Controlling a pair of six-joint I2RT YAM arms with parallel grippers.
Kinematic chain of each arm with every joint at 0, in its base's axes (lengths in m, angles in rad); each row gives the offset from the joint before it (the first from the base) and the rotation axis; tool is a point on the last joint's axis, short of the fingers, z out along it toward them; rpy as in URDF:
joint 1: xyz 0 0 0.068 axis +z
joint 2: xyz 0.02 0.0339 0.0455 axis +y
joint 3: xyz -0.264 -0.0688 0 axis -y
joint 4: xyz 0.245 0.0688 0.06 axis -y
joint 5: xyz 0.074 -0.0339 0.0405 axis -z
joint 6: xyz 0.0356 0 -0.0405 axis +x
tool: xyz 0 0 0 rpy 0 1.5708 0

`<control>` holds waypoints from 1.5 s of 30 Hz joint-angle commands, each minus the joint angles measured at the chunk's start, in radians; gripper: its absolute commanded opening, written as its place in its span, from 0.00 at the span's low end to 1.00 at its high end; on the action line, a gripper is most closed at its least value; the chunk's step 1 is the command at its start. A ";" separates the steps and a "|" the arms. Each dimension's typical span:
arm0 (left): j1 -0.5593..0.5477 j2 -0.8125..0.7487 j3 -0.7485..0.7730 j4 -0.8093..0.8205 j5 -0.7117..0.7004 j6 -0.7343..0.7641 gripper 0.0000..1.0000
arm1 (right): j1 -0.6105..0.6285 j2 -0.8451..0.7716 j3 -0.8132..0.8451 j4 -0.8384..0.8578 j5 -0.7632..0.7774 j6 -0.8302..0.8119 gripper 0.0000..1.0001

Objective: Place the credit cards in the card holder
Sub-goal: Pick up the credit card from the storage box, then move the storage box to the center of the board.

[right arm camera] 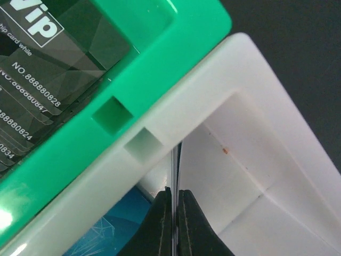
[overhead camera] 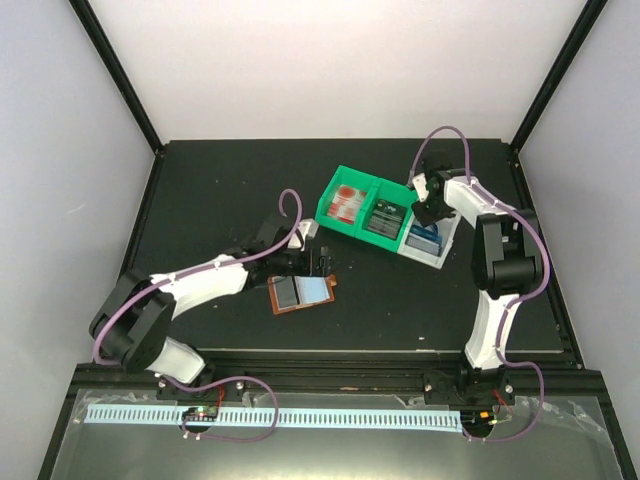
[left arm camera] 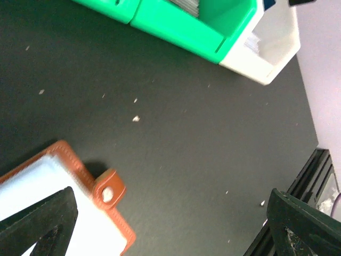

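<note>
Black worktop (overhead camera: 220, 200) is carrying one brown card holder (overhead camera: 300, 293), lying open nearest the bases, with the left hand (overhead camera: 316, 262) hovering over it, fingers spread wide. Farther back, two green bins (overhead camera: 331, 190) and one white bin (right arm camera: 256, 122) are sitting side by side. The right hand (right arm camera: 174, 202) is pinching one credit card (right arm camera: 174, 168) edge-on inside the white bin.

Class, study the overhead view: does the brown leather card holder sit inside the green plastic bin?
No, the brown leather card holder lies on the black tabletop, apart from the green plastic bin.
</note>
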 commanded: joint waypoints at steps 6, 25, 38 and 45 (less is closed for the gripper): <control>-0.078 0.191 0.173 0.155 -0.092 -0.204 0.99 | 0.019 -0.094 0.027 -0.055 0.054 0.088 0.03; -0.234 0.634 0.611 -0.061 -0.557 -0.684 0.99 | 0.020 -0.094 0.016 -0.101 0.080 0.200 0.05; -0.239 0.777 0.785 -0.286 -0.631 -0.622 0.81 | 0.019 -0.112 0.013 -0.128 0.045 0.184 0.06; -0.232 0.745 0.698 -0.318 -0.667 -0.504 0.64 | 0.019 -0.143 0.003 -0.148 0.018 0.184 0.07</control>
